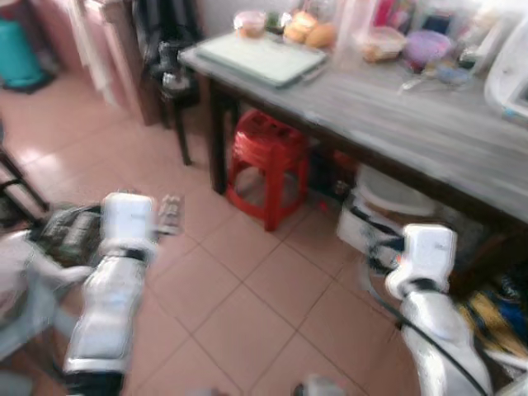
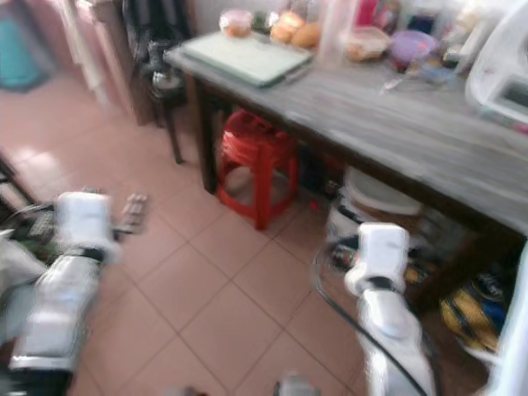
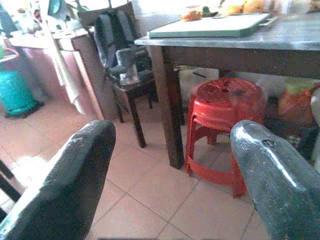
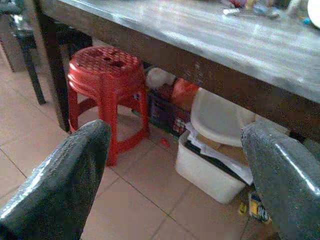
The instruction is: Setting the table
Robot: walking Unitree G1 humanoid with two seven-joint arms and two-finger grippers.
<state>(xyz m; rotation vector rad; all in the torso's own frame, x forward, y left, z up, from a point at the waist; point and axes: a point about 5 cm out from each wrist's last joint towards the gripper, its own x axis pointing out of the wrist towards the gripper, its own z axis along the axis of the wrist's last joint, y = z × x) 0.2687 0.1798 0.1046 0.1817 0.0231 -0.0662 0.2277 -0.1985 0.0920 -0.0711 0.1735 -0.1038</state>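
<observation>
Both hands spread empty, left hand (image 3: 170, 175), right hand (image 4: 175, 175), fronting table (image 1: 412, 124)

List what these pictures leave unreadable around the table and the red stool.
- Items at the back of the table: blurred in both eye views, cannot be identified.
- Bundle on the floor at the right: cut off by the right arm and the frame edge.
- Storage behind the red stool: shaded by the tabletop in the right wrist view.
- Dark bag on the chair: contents hidden.

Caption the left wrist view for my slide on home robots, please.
Open left gripper faces a red stool tucked under a grey table that carries a green board.
</observation>
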